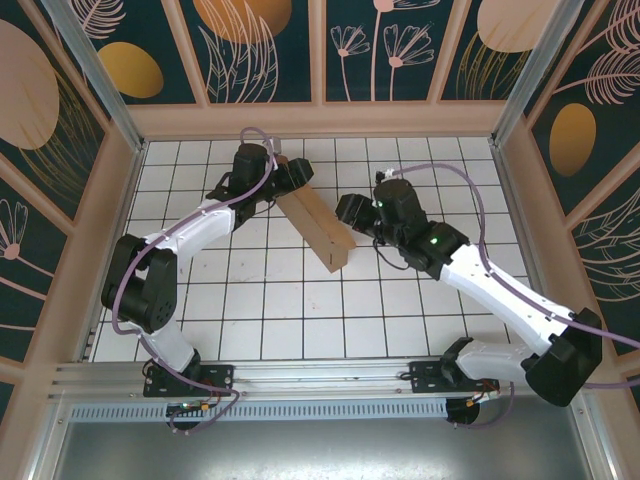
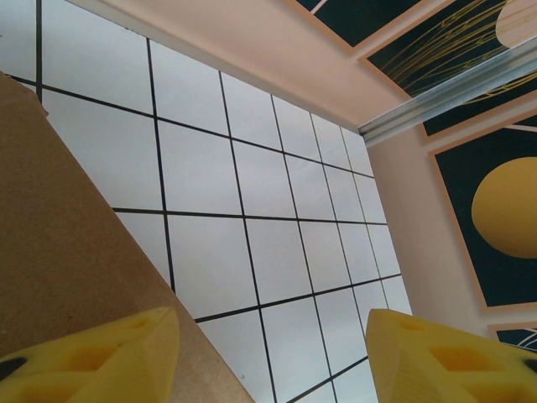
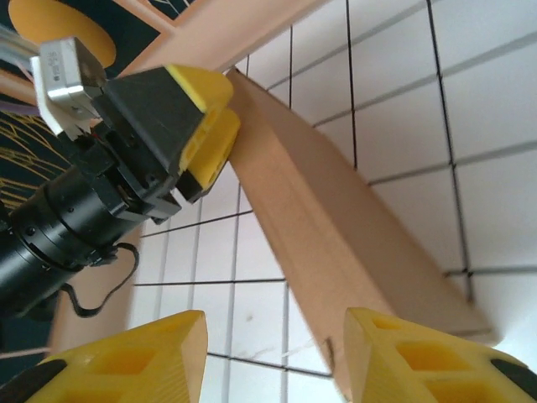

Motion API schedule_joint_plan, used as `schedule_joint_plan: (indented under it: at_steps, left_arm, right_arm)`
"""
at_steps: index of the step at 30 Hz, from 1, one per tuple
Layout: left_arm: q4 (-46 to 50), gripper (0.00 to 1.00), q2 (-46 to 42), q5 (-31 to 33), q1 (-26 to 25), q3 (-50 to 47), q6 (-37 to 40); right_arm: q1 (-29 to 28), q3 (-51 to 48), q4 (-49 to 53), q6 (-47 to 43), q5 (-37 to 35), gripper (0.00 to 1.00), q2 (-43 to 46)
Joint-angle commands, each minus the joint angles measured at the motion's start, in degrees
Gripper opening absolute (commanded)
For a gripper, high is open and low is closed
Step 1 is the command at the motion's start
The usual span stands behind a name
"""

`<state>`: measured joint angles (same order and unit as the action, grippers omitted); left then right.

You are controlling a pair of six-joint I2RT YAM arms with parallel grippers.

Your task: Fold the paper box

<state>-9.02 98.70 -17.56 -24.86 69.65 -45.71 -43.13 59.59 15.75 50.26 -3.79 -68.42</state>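
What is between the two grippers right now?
The paper box, stretching diagonally from the left gripper toward the right gripper, in the top view.

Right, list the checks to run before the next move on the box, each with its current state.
1. Box lying between the two arms: ok.
2. Left gripper open: ok, wide gap between its fingers.
3. Right gripper open beside the box: ok.
4. Either gripper clamped on the box: not ok.
5. Folding finished: cannot tell.
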Motion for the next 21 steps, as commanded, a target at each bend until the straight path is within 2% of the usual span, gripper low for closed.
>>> schedule_joint_plan:
  at_steps: [1,16,21]
  left_arm:
    - [4.86,0.61,2.64,1.30,0.30,-1.71,-0.78]
    - [5.94,0.61,1.94,2.09,0.25,-2.21,-1.30]
    - [5.75,0.61,1.26,2.01,0.26,-3.65,-2.46]
  right_arm:
    - [-1.05,-4.00,-3.08,16.26,-2.71,0.47,0.70]
    - [-1.43,-9.50,-10.19,21.89,-0.76,0.44,-6.60]
    - [-0.02,-7.67,-9.81,19.09,-1.42,0.44,-9.48]
